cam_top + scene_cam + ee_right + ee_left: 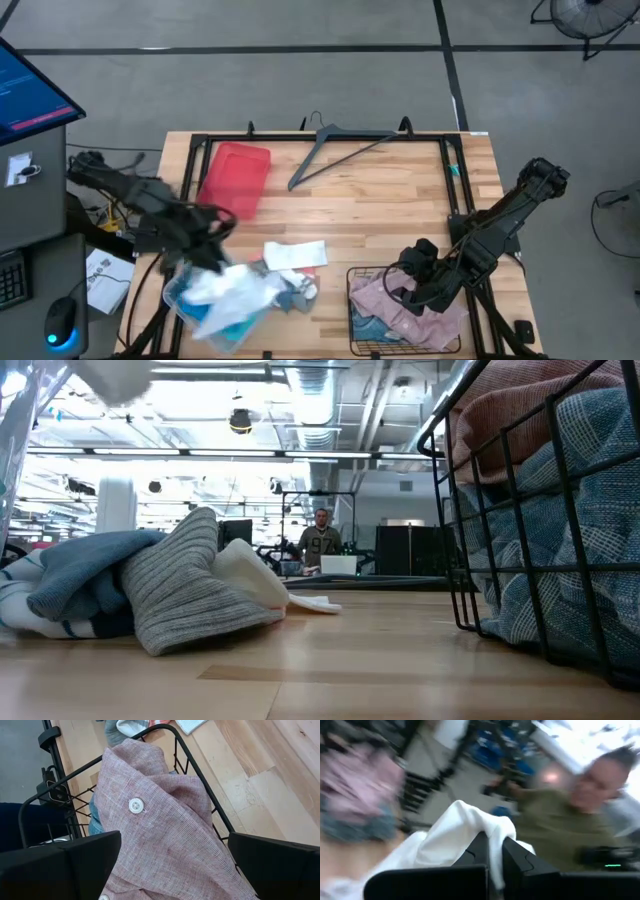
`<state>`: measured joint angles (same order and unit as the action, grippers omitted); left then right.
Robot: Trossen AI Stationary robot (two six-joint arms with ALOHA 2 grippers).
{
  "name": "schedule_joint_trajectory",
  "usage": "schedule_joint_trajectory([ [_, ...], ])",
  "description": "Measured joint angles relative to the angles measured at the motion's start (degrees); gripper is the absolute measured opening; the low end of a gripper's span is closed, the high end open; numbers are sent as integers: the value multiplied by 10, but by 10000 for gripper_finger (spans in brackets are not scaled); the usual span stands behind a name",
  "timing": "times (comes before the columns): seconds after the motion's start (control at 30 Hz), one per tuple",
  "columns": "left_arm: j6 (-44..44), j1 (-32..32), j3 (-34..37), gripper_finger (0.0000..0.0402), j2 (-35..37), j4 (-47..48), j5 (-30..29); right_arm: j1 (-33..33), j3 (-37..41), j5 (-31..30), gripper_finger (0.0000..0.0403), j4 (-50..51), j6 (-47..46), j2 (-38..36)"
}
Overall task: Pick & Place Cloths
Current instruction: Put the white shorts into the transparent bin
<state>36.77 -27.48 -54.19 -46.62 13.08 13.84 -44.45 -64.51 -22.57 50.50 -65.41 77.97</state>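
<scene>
My left gripper is over the table's near left part, shut on a white cloth that shows blurred and lifted, with turquoise fabric beneath it. Beside it lies a heap of cloths; the low view shows a grey ribbed one, a blue one and a striped one resting on the tabletop. My right gripper hovers open over a wire basket. The basket holds a pale pink buttoned cloth on top of a blue one. My left gripper pinches a fold of the white cloth between its two fingers. The cloth bunches above the fingertips and drapes off to one side. It is lifted off the table; the view is blurred.
A red tray and a grey hanger lie toward the table's far edge. Bare wood lies between the heap and the basket. A black frame borders the table. A person in an olive shirt shows beyond the table.
</scene>
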Motion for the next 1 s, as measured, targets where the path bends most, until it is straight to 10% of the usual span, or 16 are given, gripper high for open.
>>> schedule_joint_trajectory([
  [0.4, 211, -113, 0, 0, 63, 279, -74, 0, 0, 0, 363, 0, -4, 0],
  [1.0, 193, -127, 29, 0, -194, 339, -100, 0, 0, -5, 363, 0, -1, 0],
])
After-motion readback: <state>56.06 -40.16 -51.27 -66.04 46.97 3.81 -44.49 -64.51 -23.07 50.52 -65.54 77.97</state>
